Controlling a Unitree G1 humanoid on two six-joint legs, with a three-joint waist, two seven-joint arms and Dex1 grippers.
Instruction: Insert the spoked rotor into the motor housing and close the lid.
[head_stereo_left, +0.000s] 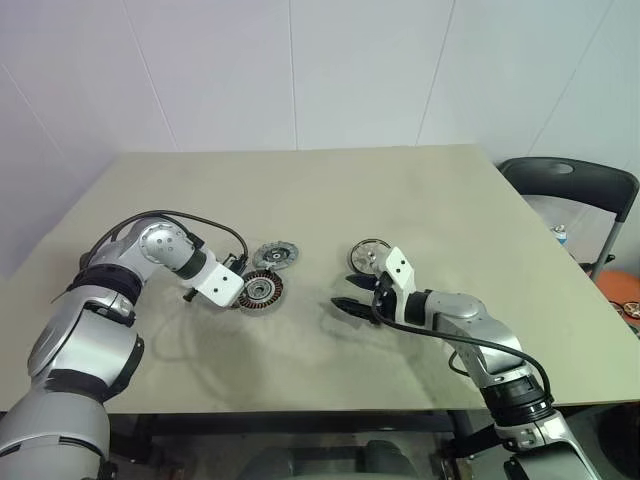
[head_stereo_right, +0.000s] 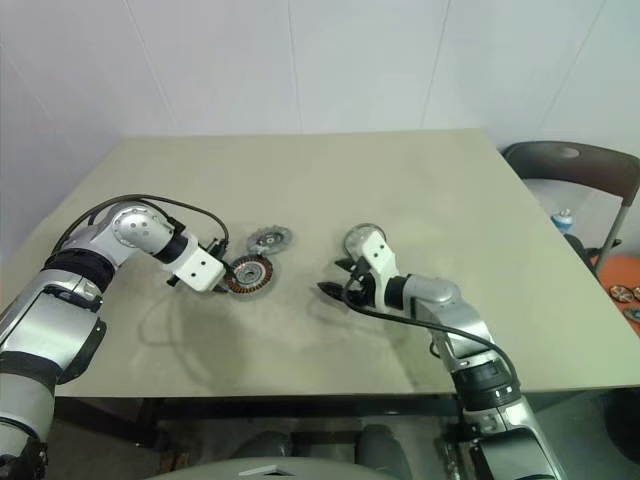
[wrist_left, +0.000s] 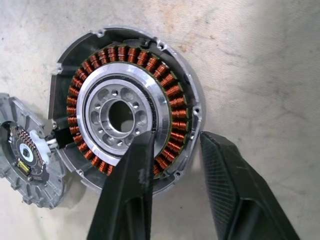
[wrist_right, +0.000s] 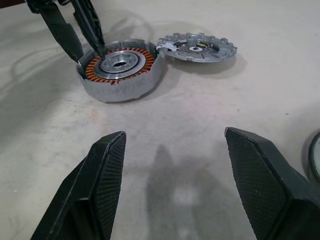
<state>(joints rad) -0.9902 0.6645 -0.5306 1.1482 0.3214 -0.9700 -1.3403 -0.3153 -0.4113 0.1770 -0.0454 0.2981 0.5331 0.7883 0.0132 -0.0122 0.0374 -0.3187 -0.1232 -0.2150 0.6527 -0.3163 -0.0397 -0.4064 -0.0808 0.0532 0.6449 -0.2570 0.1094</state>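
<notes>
Black chair (head_stereo_left: 575, 185) beside table (head_stereo_left: 420, 190)

Motor parts on a test bench in a plain lab room

A bare beige table (head_stereo_left: 420, 200) stands against white panelled walls (head_stereo_left: 300, 70), with a dark folding chair (head_stereo_left: 575, 185) beside it and a copper-wound motor housing (wrist_left: 127, 107) lying opened on the tabletop.

Bare table (head_stereo_left: 420, 190) between the right gripper (wrist_right: 172, 185) and motor housing (wrist_right: 120, 70); lid (wrist_right: 197, 48) beside the housing

Copper-wound motor housing (wrist_left: 127, 107) flat beside grey lid (wrist_left: 25, 155); spoked rotor (head_stereo_left: 368, 255) apart.
</notes>
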